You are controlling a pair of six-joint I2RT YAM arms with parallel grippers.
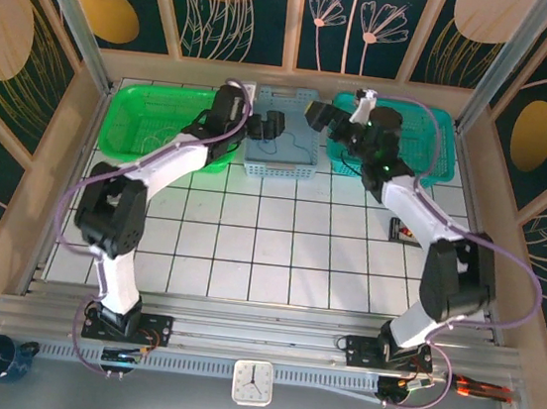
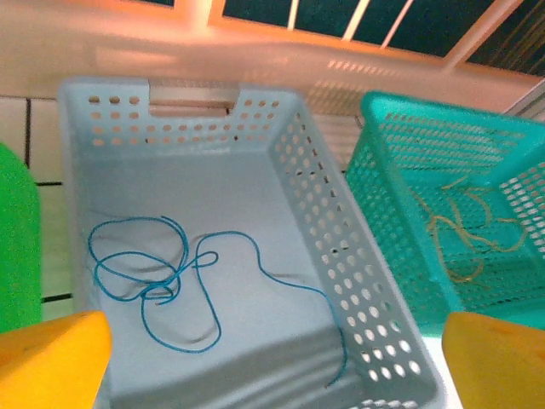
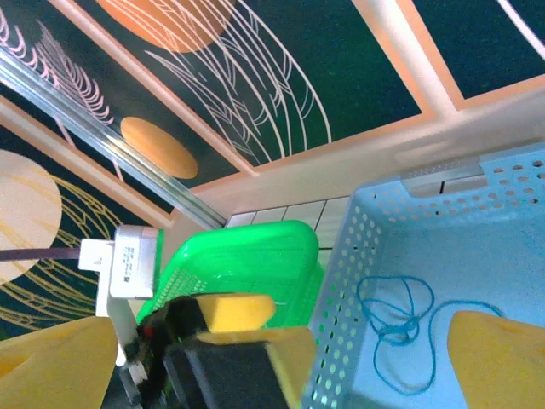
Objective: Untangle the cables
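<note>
Okay, both jaws wide, nothing held. Blue cord (image 2: 162, 281) lies in middle basket (image 2: 324, 213) under left gripper (image 2: 272, 358), knot left of centre, tail trailing right; I'd say left's nearer than right gripper (image 1: 319, 115).

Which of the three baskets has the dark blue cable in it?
The light blue middle basket, with the dark blue cable looped on its floor; the teal basket beside it holds a tan cable instead.
</note>
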